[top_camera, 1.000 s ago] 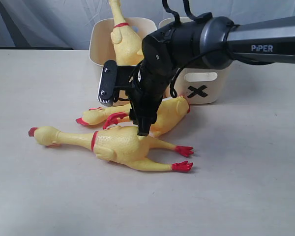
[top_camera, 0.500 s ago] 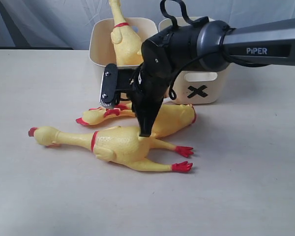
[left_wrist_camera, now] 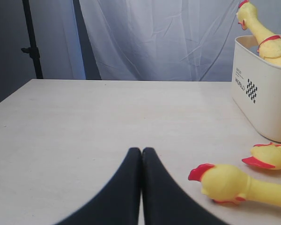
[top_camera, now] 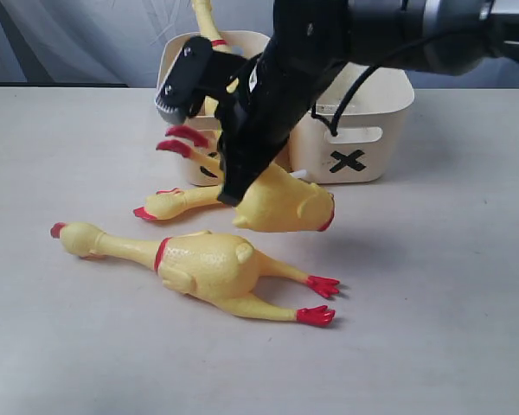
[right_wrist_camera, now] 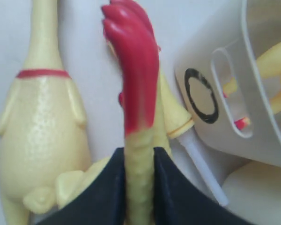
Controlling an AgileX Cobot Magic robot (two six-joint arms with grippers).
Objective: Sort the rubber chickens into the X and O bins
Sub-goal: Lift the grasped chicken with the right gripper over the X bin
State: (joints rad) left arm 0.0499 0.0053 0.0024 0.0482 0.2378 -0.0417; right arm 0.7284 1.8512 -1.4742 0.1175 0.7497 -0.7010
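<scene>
My right gripper (top_camera: pixel 199 154) (right_wrist_camera: pixel 139 154) is shut on a leg of a smaller rubber chicken (top_camera: pixel 281 203). It hangs by that leg above the table in front of the bins, red feet (right_wrist_camera: pixel 133 70) up. A large chicken (top_camera: pixel 203 268) (right_wrist_camera: pixel 42 140) lies on the table below it. Another stands in the O bin (top_camera: pixel 177 69) (right_wrist_camera: pixel 201 96), neck (top_camera: pixel 203 17) sticking out. The X bin (top_camera: pixel 363 160) stands to its right. My left gripper (left_wrist_camera: pixel 141 151) is shut on nothing, high over the table near the large chicken's head (left_wrist_camera: pixel 225 183).
A yellow head with a red tip (top_camera: pixel 164 205) (left_wrist_camera: pixel 271 157) rests on the table before the O bin; whether it belongs to the lifted chicken I cannot tell. A thin white tube (right_wrist_camera: pixel 201 164) shows beside the held leg. Grey curtains hang behind the table.
The right gripper's jaws closed on the smaller chicken's leg, then the arm rose toward the bins, pulling the chicken's body off the table. The large chicken below shifted slightly. The left gripper stayed put.
</scene>
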